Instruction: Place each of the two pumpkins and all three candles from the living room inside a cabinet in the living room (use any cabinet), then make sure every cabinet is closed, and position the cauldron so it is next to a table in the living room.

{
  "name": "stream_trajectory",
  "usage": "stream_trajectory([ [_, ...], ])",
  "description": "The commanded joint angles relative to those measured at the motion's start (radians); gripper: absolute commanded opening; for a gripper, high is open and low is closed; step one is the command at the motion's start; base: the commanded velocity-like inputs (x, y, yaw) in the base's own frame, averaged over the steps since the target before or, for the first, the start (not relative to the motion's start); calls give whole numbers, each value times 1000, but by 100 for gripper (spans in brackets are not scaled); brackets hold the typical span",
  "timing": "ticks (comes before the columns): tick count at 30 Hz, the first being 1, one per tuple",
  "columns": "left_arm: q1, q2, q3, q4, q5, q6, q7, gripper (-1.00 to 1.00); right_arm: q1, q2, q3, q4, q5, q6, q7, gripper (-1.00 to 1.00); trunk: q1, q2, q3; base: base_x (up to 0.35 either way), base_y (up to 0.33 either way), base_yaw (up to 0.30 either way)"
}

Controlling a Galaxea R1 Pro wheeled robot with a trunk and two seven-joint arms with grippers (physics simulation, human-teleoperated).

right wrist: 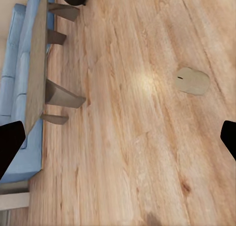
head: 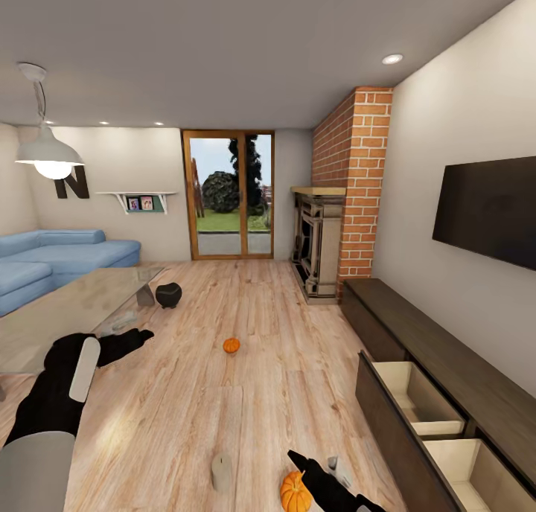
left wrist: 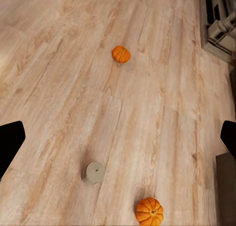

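Orange pumpkins lie on the wood floor (head: 186,393), one (head: 231,345) mid-room, the other (head: 295,491) just beside the right gripper (head: 321,473), near an upright candle (head: 221,472); both grippers' fingers are spread wide, the left gripper (head: 138,338) by the glass table (head: 67,311); cabinet (head: 424,393) drawers stand open; the cauldron (head: 168,295) sits beside the table.

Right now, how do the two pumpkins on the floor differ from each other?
The near pumpkin lies right beside the right pincer, while the far pumpkin sits alone out on the open floor, nearer the cauldron. The near pumpkin has a candle standing close by; the far pumpkin has nothing near it. In the head view the near one looks larger, probably only because it is closer. Both are round, ribbed, bright orange and outside the cabinet.
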Motion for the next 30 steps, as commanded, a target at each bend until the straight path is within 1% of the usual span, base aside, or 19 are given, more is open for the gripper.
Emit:
stream_trajectory([
  [1, -1, 0, 1, -6, 10, 5, 8, 100, -1, 0, 5, 0, -11, 5, 2, 100, 0, -1, -1, 0, 0, 0],
  [8, 0, -4, 1, -16, 10, 7, 8, 100, -1, 0, 4, 2, -11, 5, 2, 100, 0, -1, -1, 0, 0, 0],
  [22, 1, -6, 0, -26, 9, 2, 4, 100, -1, -1, 4, 4, -11, 3, 1, 100, 54, -99, -45, 0, 0, 0],
  [30, 1, -5, 1, -45, 10, 1, -31, 100, -1, -3, 2, 8, -11, 3, -3, 100, 84, -155, -70, 0, 0, 0],
])
